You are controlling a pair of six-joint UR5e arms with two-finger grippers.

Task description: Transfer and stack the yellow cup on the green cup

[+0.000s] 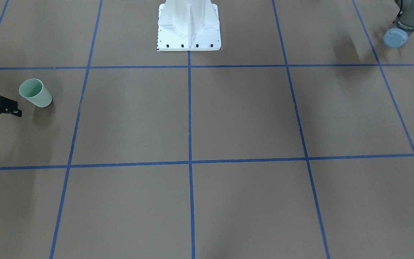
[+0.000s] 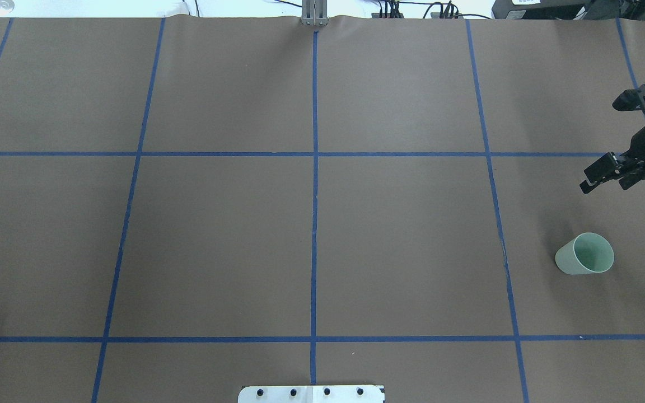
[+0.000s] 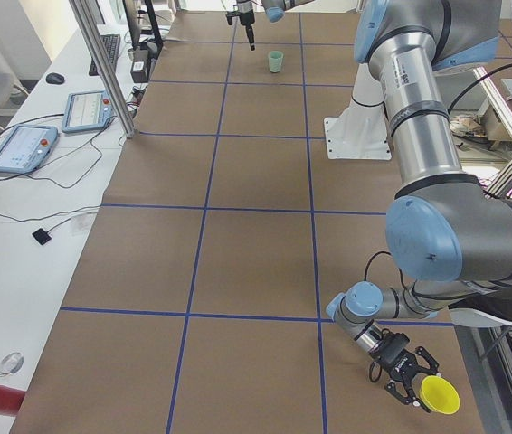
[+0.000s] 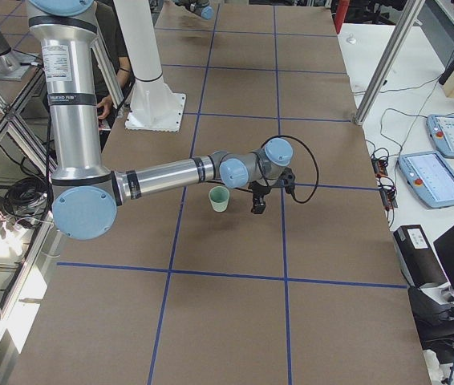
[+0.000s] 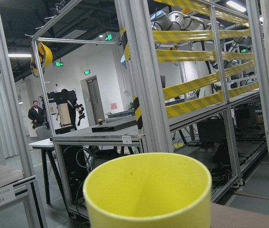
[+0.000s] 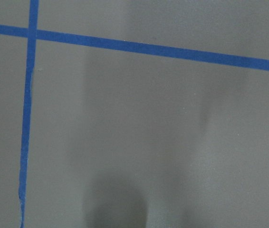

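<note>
My left gripper [image 3: 412, 378] is at the table's [image 2: 216, 224] left-end corner nearest my base. The yellow cup [image 3: 440, 395] is at its fingertips, mouth up. The wrist view shows that cup's rim close up but none of my fingers, so I cannot tell whether the jaws are clamped on it or only beside it. My right gripper [image 2: 599, 144] hangs over the table's right half, jaws spread wide and holding nothing. The green cup [image 2: 584, 254] stands upright just beside it, on the side towards my base's edge.

The cups sit on opposite sides, well apart, so I judge the long carry is the main risk. A thin, smooth tumbler held too lightly may slip out partway, and one held too hard may buckle and pop free. If the cup has to pass between my grippers, a mistimed release would drop it. The green cup looks light, and my right fingers are close enough to knock it over if they swing. At stacking, a yellow cup lowered off-centre or tilted would likely catch the rim and topple both.
</note>
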